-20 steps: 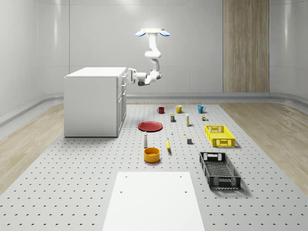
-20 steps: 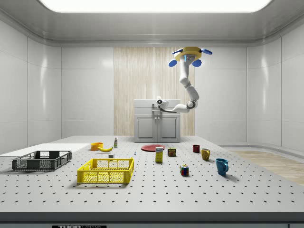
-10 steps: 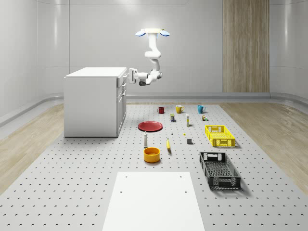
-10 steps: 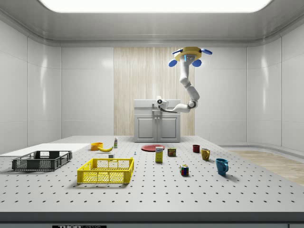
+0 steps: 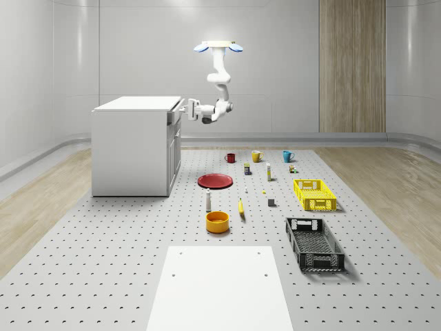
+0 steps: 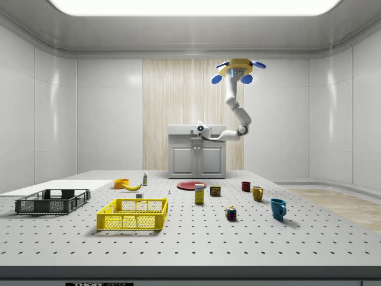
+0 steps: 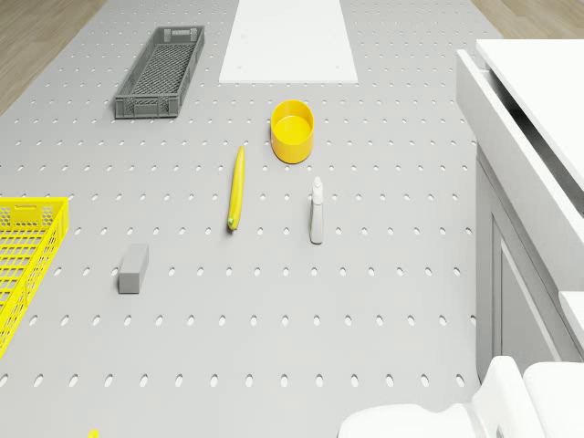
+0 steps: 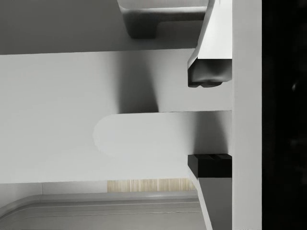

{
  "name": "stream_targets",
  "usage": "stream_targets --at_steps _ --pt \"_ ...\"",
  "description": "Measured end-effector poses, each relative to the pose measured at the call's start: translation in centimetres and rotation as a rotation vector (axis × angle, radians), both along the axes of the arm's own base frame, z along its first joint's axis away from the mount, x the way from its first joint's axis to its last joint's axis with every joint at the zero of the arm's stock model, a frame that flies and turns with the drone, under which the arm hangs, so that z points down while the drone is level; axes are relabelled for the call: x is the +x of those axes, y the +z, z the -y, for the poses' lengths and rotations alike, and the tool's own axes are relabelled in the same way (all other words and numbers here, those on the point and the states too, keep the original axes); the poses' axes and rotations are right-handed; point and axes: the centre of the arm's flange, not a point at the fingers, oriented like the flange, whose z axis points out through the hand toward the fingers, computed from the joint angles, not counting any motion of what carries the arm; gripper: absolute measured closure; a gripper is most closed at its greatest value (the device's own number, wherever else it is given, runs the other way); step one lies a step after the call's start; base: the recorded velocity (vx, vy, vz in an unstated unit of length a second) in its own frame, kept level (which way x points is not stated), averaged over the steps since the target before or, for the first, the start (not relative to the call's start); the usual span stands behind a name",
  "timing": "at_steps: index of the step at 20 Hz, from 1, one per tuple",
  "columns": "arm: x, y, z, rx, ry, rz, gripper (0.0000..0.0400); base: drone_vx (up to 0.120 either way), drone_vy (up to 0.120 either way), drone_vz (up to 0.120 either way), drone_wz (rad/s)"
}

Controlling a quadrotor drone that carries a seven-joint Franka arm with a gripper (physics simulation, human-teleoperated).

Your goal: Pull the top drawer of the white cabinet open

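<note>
Whole-scene view comparison with the frame one second earlier showed the tool [image 5: 185, 107] displaced toward that view's right at about the same height, with the top drawer [image 5: 173, 116] now projecting from the front of the white cabinet [image 5: 131, 148]. The drone [image 5: 219, 47] kept its position, hovering high above the table [image 5: 103, 262] beside the cabinet's front, with the arm bent down and back toward the drawer.

In the wrist view, the two fingertips [image 8: 209, 76] stood apart, one on each side of a pale horizontal band close against the drawer face; the frames did not establish whether the pads pressed on the drawer's handle.

Surrounding items stood on the table well apart from the cabinet front. A red plate [image 5: 216, 181] lay nearest, in front of the cabinet. Farther out were a white bottle [image 5: 208, 201], a banana [image 5: 241, 207] and an orange bowl [image 5: 217, 221]. Three mugs, red [image 5: 231, 158], yellow [image 5: 256, 156] and blue [image 5: 287, 156], stood in a row beyond the plate. A yellow crate [image 5: 315, 194] and a black crate [image 5: 314, 243] sat toward the whole-scene view's right. Nothing lay in the drawer's path.

The drawer's long axis ran horizontally across the cabinet front, and its face pointed toward the whole-scene view's right. In the drone view, the drawer [image 7: 520, 146] stood out beyond the cabinet front beneath it.
</note>
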Motion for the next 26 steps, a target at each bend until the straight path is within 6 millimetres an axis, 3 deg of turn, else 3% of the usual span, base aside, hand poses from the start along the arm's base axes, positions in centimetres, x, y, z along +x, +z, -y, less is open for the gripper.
stream_targets --at_steps 7,26 --pt "0.1 -0.5 2.7 0.011 -0.001 0.021 0.027 0.0 0.0 0.0 0.0" --pt "0.1 -0.6 13.1 0.018 -0.002 0.027 0.0289 0.0 0.0 0.0 0.0"
